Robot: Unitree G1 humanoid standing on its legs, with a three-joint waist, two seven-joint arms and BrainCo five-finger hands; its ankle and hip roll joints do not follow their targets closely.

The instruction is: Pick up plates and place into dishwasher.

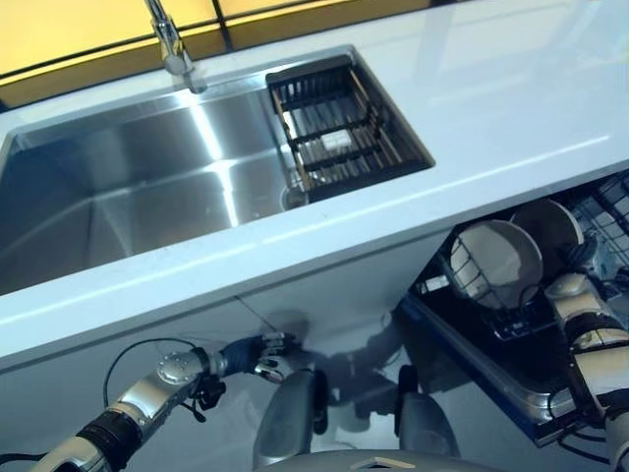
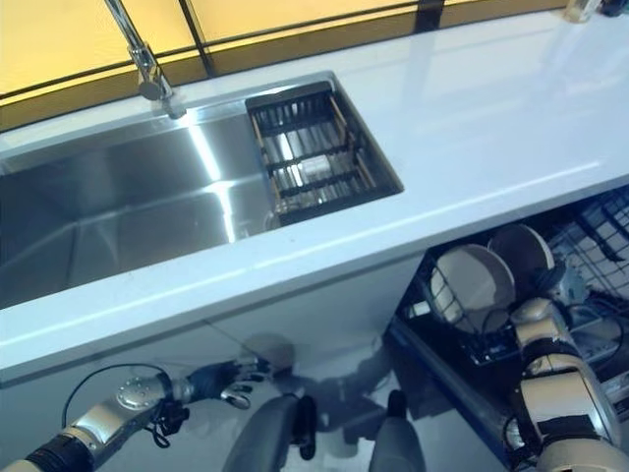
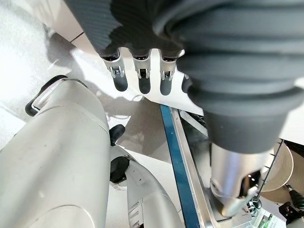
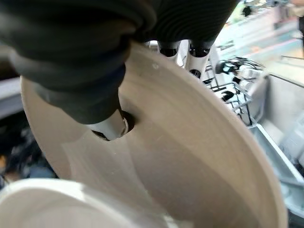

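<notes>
White countertop (image 1: 511,108), smooth & glossy, spans the scene w/ a big stainless sink (image 1: 128,187) set into it; curved chrome tap (image 1: 169,39) at the sink's back rim. Black wire rack (image 1: 339,133), rectangular, sits in the sink's right end. Yellow panels behind the counter.

Below the counter on the right, dishwasher (image 1: 511,383) is open, its lower rack (image 2: 590,256) of dark wire pulled out under the counter edge, which overhangs it and hides the back of the rack. Two round pale plates stand on edge in the rack: front plate (image 1: 496,261), rear plate (image 1: 550,226) just behind it, near each other.

Right hand (image 1: 573,290) is down at the rack, just beside the front plate. In the right wrist view it grasps a plate (image 4: 190,156), matte beige, shallow w/ raised rim: thumb on the inner face, fingers (image 4: 199,52) behind the rim. Second pale rim shows at the view's bottom.

Left hand (image 1: 265,354) hangs low in front of the white cabinet front, well apart from the rack, fingers (image 3: 142,83) relaxed, holding nothing
</notes>
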